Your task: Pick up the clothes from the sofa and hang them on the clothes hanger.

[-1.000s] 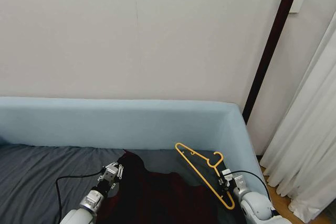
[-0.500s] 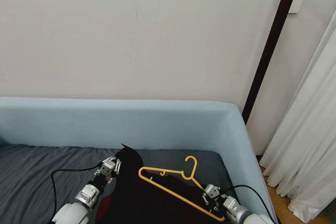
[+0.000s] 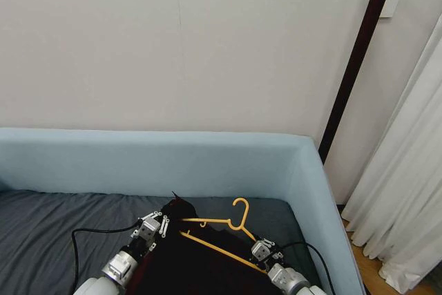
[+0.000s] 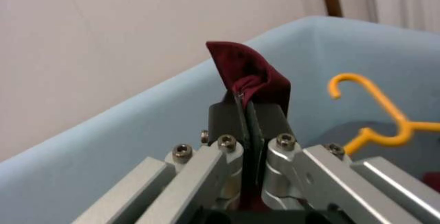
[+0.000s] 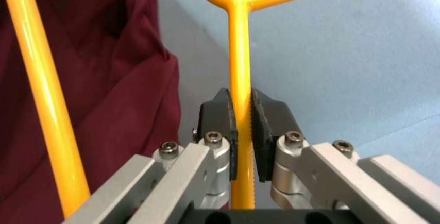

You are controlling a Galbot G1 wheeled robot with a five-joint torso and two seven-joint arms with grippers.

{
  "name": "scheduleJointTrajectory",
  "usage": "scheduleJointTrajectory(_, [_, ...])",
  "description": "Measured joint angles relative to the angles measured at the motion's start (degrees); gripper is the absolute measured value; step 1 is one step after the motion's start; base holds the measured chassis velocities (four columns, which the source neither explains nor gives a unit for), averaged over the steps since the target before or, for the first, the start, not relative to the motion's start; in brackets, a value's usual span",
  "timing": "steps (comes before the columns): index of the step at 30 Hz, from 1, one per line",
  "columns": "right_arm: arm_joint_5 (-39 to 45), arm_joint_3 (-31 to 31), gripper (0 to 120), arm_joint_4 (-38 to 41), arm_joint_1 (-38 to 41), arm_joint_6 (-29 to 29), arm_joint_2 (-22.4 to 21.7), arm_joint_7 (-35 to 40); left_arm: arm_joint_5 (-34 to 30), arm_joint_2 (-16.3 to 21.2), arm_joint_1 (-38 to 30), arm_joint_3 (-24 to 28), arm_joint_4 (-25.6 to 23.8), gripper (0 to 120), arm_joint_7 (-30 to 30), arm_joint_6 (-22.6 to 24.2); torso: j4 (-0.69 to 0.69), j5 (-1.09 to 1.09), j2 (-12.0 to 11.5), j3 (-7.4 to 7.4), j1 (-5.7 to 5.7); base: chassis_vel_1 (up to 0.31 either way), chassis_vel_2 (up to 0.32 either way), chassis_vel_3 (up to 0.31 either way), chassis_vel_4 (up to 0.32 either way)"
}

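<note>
- The left gripper (image 4: 246,113) is clamped on a fold of the dark red garment (image 4: 251,72), holding it above the sofa (image 3: 207,160) seat.
- The right gripper (image 5: 240,116) pinches the yellow hanger (image 5: 238,54) by its bar.
- The hanger has one end tucked inside the garment, near the left gripper.

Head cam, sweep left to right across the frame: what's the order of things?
left gripper → yellow hanger → right gripper → dark pole → white curtain. Skipped: the dark red garment, which overlaps the hanger and both grippers.
</note>
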Motion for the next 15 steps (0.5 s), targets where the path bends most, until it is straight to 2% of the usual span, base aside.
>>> scheduleJointTrajectory(10, [0.3,-2.1,5,-1.7,0.9,3.1,0.4,1.0,5.0,-2.8,2.5,4.3,-0.2,0,0.2,-1.6,0.00,-0.01,0.0,0.00,0.00,0.000,0.000,0.000,0.000])
scheduleJointTrajectory(15, [-2.3,-2.9,5,-2.8,1.9,1.2,1.1,3.5,6.0,-3.2,2.9,5.8,-0.2,0,0.2,-1.8,0.01,0.00,0.0,0.00,0.00,0.000,0.000,0.000,0.000])
